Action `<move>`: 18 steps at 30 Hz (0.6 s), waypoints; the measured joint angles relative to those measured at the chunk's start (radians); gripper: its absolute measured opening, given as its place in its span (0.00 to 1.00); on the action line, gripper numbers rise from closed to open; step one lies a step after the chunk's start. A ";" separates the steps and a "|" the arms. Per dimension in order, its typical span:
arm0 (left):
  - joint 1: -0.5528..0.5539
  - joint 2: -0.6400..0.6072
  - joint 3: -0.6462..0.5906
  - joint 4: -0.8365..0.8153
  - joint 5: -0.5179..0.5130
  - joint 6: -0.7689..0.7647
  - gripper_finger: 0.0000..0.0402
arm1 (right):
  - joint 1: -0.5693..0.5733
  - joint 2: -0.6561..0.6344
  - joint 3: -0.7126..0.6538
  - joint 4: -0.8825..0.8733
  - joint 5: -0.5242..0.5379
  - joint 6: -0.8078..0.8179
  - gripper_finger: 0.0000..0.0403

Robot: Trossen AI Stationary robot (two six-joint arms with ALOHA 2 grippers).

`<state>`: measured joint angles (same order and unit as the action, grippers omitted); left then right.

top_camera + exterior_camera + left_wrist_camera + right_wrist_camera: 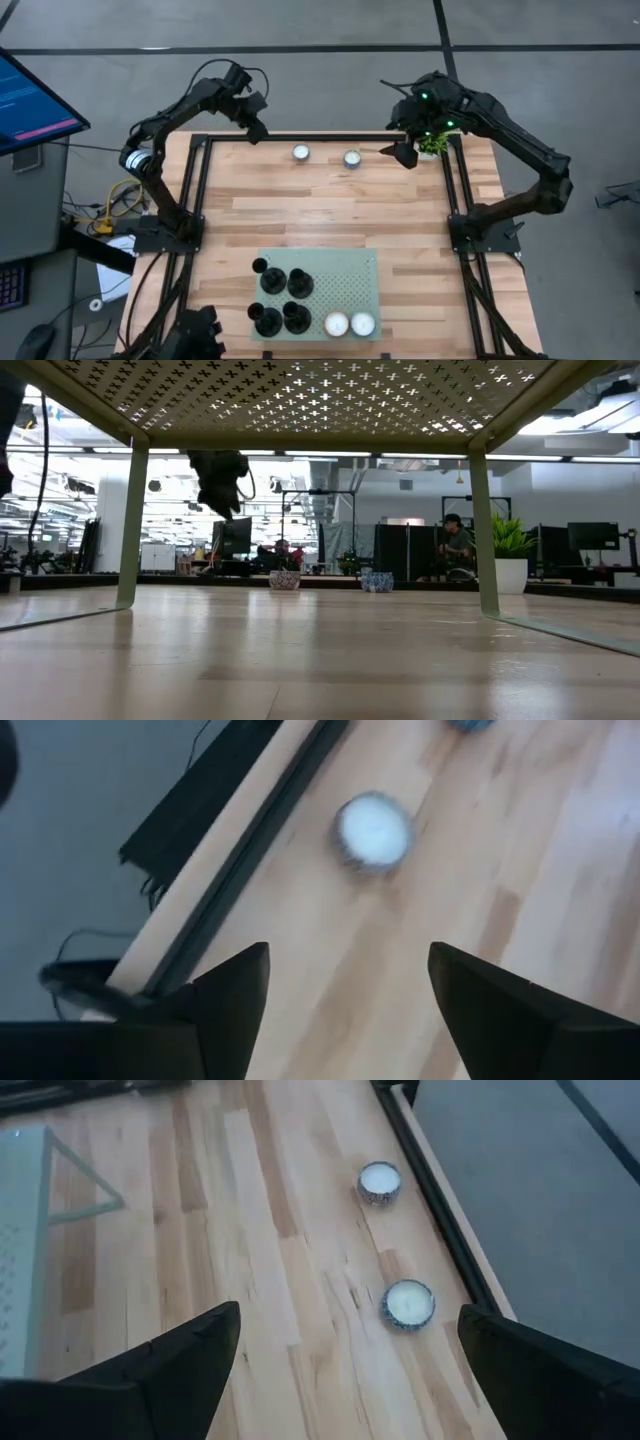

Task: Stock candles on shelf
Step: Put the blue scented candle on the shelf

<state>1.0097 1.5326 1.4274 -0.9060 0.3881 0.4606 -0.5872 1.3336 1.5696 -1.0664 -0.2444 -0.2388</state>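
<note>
**Stock count: two candles shelved, two outstanding**

On the wooden tabletop (330, 215), near edge, stood the shelf (352, 278), a pale green perforated panel on legs. Items on it: two candles (349, 324) side by side at one corner, and a cluster of dark round objects (280, 298), kind not discernible.

At the far edge of the table, well apart from the shelf, lay the remaining stock: one candle (301, 153) and a second candle (352, 158) near it, both upright, white wax in silvery rims.

Left gripper (256, 130): above the far left corner of the table, jaws spread, holding nothing. Its wrist view showed the nearer candle (373, 830) ahead of the open fingers (235, 995), not yet between them.

Right gripper (405, 152): over the far right part of the table beside a small green plant (433, 145), jaws spread wide, empty. Both loose candles showed in its wrist view, well ahead of the fingers (190, 1355).

Step in hand, as judged: approach for the third pick, most likely by the left arm. Next move would call for lowering the open jaws astride the candle, closing on its rim without tipping it, then carrying it across to a bare patch of the shelf.

Brands, labels, writing: none legible on candles, shelf or arms.
</note>
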 joint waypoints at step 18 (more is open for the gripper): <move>0.022 0.203 0.000 0.010 -0.085 0.515 0.70 | 0.071 -0.004 0.000 0.023 0.010 0.109 0.91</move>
<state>1.0322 1.7354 1.4277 -0.8962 0.3034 0.9754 -0.5163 1.3293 1.5696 -1.0435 -0.2343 -0.1300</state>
